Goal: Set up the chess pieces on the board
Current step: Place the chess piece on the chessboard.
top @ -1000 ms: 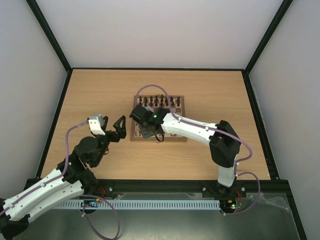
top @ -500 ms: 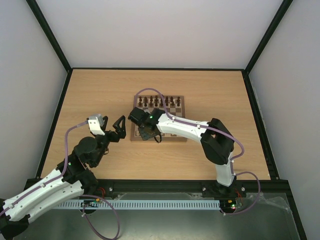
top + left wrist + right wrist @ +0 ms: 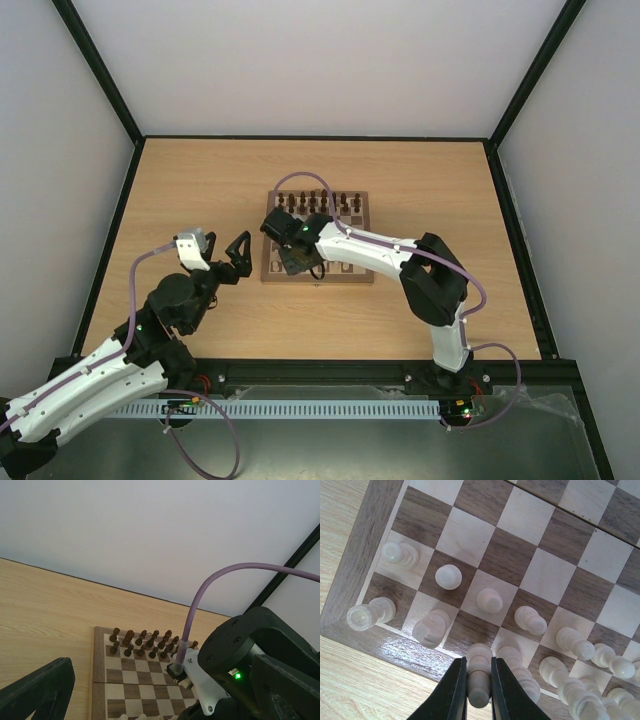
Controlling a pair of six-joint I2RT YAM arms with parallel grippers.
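My right gripper [image 3: 479,667] is clamped on one cream piece [image 3: 478,695], pinched between both fingers above the board [image 3: 367,530] at its edge row. I cannot tell whether the piece touches its square. The other chess pieces [image 3: 490,600] stand just ahead of the fingers and to either side, in two rows. My left gripper [image 3: 222,258] is spread wide, holding nothing, just off the board's side. Dark pieces [image 3: 145,642] line the far rows ahead of it.
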